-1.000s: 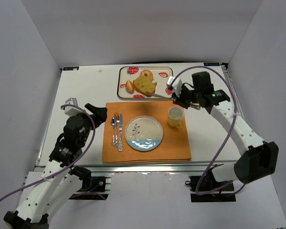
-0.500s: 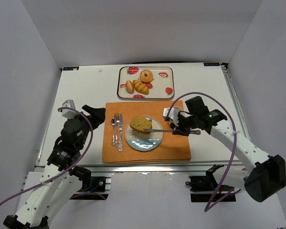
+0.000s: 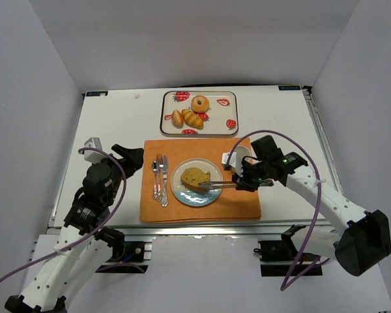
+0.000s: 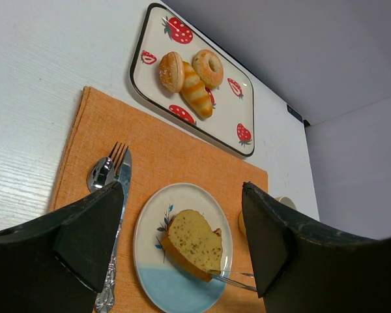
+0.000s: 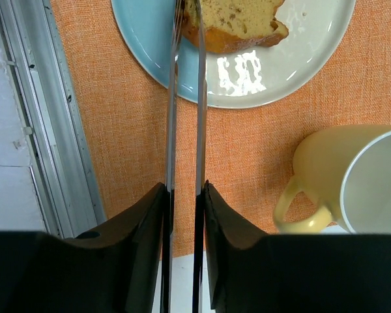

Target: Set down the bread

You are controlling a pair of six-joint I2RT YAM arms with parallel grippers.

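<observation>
One slice of bread (image 3: 197, 177) lay flat on the blue and white plate (image 3: 192, 197), its crust toward the near side. The right gripper (image 3: 238, 179) had its fingers clamped on a pair of metal tongs (image 3: 218, 185). The tong blades stood slightly apart, and they reached left to the slice's right end. The left gripper (image 3: 131, 155) hung left of the orange placemat (image 3: 241, 205), fingers spread wide with nothing between them.

The right wrist view showed the slice's corner lying between the two blades. It also showed a yellow mug (image 5: 352, 182) just beside the plate, which the arm largely hid from above. The left wrist view showed a blade tip touching the slice's lower corner. Only the top view took in both arms.

The plate sat wholly on the placemat, nearer its front edge, with the cutlery (image 3: 159, 179) just to the left. The mat's near edge ran close to the table's metal rail (image 5: 32, 130). White tabletop showed on both sides of the mat. The strawberry tray (image 3: 218, 120), holding a doughnut (image 3: 199, 103) and two rolls (image 3: 186, 119), lay well behind.
</observation>
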